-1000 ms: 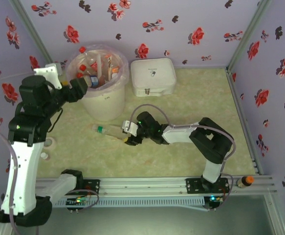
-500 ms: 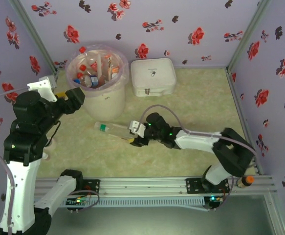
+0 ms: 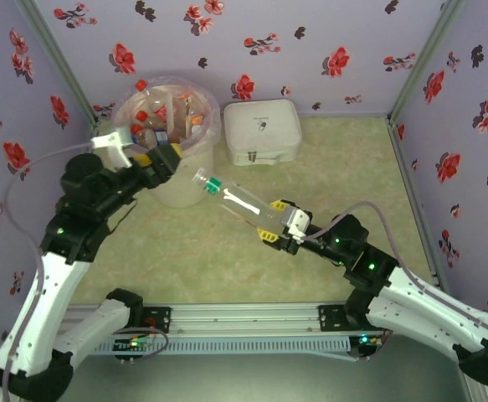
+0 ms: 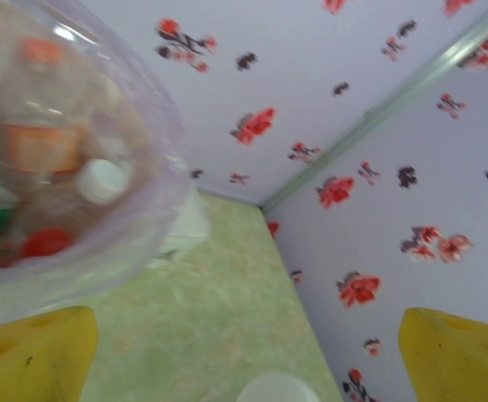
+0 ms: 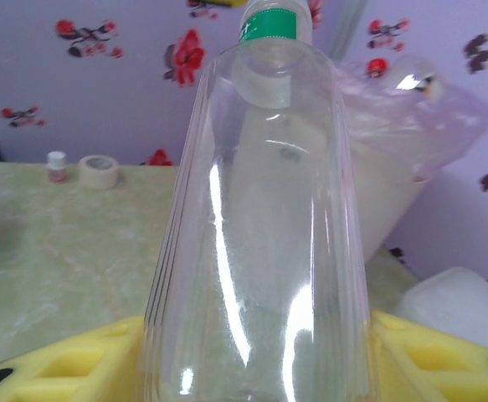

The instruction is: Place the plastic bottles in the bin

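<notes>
From above, your right gripper (image 3: 279, 228) is clamped on the base end of a clear bottle (image 3: 237, 199). The bottle is held in the air, slanting up and left, with its green-banded neck aimed at the bin (image 3: 185, 180) but looking short of the rim. Your left gripper (image 3: 165, 157) sits by the bin's near side, close to that path, so the arms could clash. The neck could also catch the rim and tip the bin. The bin is already heaped with bottles (image 3: 156, 126), and a new one may roll back off.

At the left wrist, the yellow fingers (image 4: 34, 356) stand wide apart with nothing between them, and the bin's bag (image 4: 156, 167) is just ahead.

At the right wrist, the bottle (image 5: 260, 234) is wedged between the yellow pads (image 5: 59, 360). The thin, slick plastic could swivel or squirt out as you tilt it. The bin (image 5: 394, 193) lies ahead to the right.
</notes>
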Robot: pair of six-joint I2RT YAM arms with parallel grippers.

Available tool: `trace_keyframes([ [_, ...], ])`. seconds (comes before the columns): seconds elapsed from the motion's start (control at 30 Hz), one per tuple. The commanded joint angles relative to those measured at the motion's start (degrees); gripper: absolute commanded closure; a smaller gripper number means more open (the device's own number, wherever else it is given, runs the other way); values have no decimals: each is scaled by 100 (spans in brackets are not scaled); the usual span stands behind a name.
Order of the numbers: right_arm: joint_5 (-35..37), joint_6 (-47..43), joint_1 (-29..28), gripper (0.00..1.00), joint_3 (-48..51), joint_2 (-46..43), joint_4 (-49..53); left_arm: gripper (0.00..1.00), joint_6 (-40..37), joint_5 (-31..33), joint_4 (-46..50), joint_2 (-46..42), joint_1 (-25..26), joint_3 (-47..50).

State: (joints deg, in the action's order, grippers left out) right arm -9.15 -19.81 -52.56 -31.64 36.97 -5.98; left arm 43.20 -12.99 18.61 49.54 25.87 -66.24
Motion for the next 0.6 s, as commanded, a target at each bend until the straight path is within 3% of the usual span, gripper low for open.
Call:
trace_keyframes([
  [0.0, 639, 203, -14, 71, 178, -145, -263, 6, 157, 370, -1316, 301, 746, 75],
  [0.03, 719, 219, -15, 75, 218, -139, -425, 6, 147, 409, -1456, 458, 971, 71],
  [0.2, 985, 189, -12, 76, 313, -67, -938, 6, -117, 675, -1250, 1147, 1640, -220],
  [0.57, 1225, 154, -9, 75, 464, -107, -1355, 7, -141, 1262, -1155, 1199, 1713, -60],
])
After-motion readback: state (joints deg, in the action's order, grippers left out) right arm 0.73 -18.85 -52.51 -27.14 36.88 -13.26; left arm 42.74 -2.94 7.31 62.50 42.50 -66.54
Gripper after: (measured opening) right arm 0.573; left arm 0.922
